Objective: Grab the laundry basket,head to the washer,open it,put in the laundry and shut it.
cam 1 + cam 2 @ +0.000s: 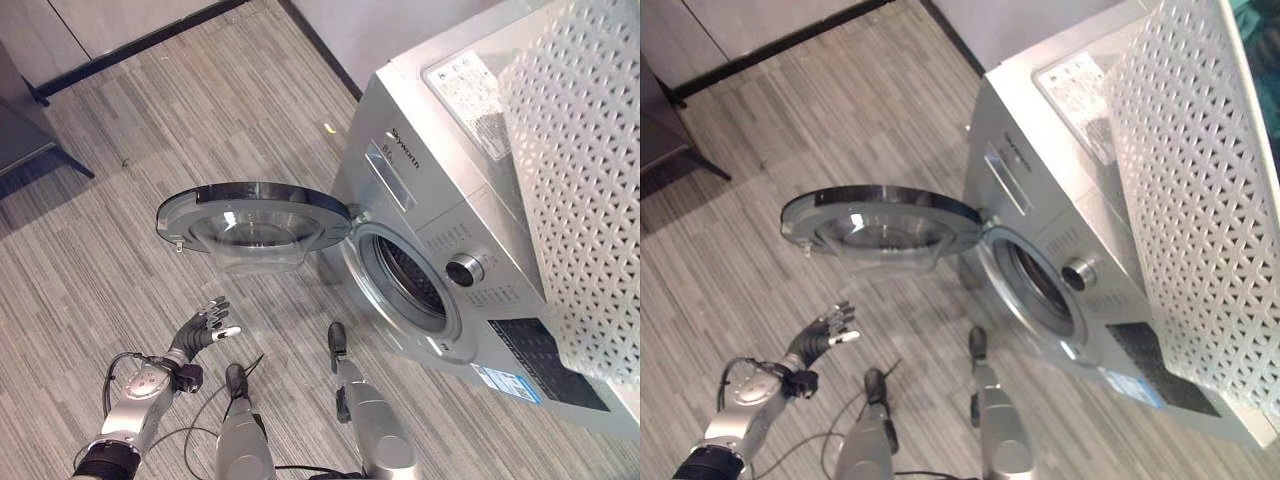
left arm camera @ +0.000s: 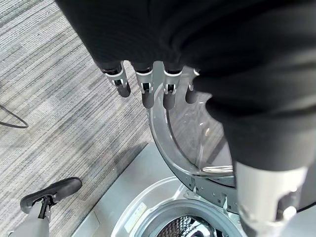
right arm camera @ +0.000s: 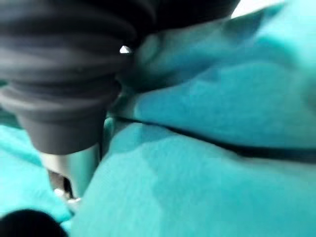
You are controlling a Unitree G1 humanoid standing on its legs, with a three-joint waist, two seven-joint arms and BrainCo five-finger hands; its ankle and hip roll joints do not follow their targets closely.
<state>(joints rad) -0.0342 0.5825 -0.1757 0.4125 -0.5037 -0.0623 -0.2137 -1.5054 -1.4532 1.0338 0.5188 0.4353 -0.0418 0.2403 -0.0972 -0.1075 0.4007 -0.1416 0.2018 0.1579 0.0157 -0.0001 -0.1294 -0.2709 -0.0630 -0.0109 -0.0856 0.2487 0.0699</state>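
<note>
Striped grey floor (image 1: 150, 120) spreads left; a dark baseboard (image 1: 140, 45) crosses upper left, perhaps cabinet fronts (image 1: 90, 20) above it.

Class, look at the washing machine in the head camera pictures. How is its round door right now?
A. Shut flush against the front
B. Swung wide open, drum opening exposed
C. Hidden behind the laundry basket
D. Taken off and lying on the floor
B: the washer door stands swung out on its hinge, away from the washing machine, leaving the drum opening uncovered.

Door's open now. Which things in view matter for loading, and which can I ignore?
Job:
washer
open washer door
white laundry basket on the washer
teal laundry
left hand
right hand against the laundry

Ignore:
grey cabinet
</note>
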